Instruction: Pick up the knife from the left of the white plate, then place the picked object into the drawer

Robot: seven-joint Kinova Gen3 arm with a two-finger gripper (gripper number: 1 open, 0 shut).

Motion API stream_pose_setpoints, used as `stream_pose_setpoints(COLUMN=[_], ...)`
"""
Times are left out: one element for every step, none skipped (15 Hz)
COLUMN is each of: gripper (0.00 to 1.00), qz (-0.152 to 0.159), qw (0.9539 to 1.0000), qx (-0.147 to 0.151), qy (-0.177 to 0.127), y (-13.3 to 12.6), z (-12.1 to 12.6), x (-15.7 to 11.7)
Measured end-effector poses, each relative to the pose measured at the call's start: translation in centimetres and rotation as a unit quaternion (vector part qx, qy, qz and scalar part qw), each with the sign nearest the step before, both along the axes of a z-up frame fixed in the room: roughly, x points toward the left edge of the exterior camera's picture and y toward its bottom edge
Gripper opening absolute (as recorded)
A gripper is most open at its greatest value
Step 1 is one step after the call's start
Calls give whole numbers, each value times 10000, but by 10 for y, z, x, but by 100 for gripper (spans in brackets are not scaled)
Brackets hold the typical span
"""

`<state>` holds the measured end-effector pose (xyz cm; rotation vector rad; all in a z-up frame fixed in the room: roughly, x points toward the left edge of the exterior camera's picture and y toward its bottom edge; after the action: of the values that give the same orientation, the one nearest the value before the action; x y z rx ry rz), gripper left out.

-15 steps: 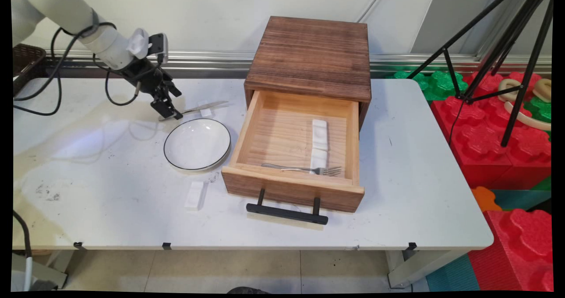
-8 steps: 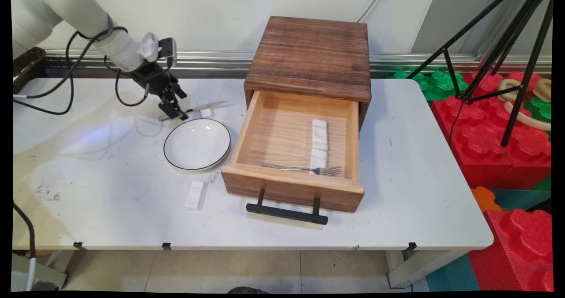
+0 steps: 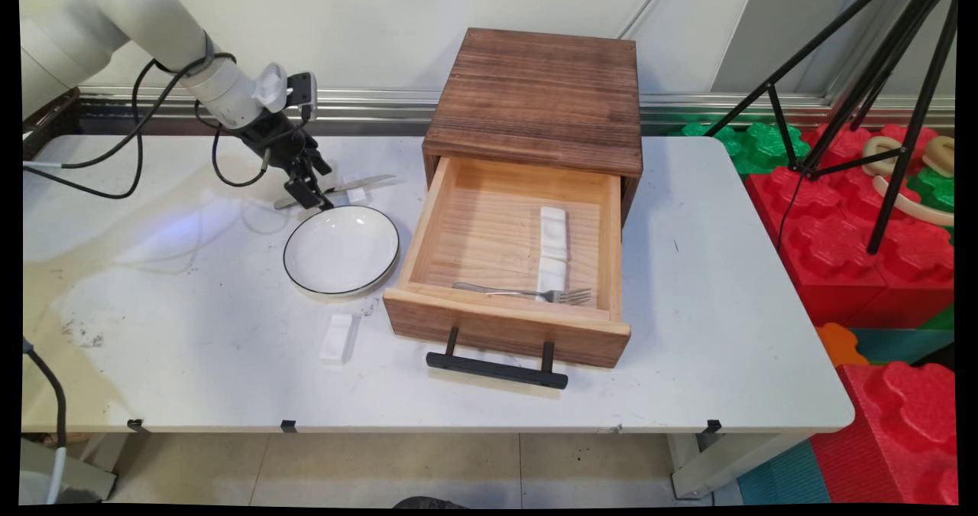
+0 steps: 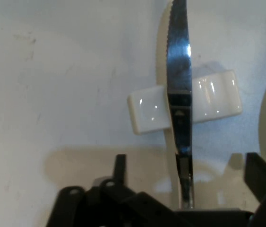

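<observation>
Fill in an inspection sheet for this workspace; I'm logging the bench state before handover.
Surface: white table, dark smudges near its left front.
Things in play: knife lying across a white rest, behind the empty plate.
Clutter: wooden box with its drawer pulled out, holding a fork and two white rests; loose white rest in front of the plate.
Grippers: gripper low at the knife's handle end, jaws open on either side of the handle.
Cables: black cables hang from the arm over the table's left rear.
Surroundings: black tripod and red and green foam blocks on the right.
</observation>
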<state>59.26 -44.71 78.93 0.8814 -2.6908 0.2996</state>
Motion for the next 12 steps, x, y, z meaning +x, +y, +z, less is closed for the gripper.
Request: stream_pose_setpoints(gripper=[100, 0, 0, 0, 0, 0, 0, 0, 0, 0, 0, 0], qz=[-13, -30, -44, -54, -59, -58, -61, -67, -68, -73, -74, -77], qw=[10000, 10000, 10000, 10000, 10000, 10000, 10000, 10000, 10000, 10000, 10000, 9999], qx=[0, 0, 1, 4, 6, 11, 18, 27, 38, 50, 58, 67], qy=[-1, -1, -4, -8, -12, -14, -16, -17, -20, -21, -20, -18], y=[-1, -2, -2, -2, -2, -1, -1, -1, 0, 1, 2, 2], z=[0, -1, -1, 0, 0, 0, 0, 0, 1, 1, 1, 2], x=[0, 0, 0, 1, 1, 2, 3, 3, 4, 5, 6, 6])
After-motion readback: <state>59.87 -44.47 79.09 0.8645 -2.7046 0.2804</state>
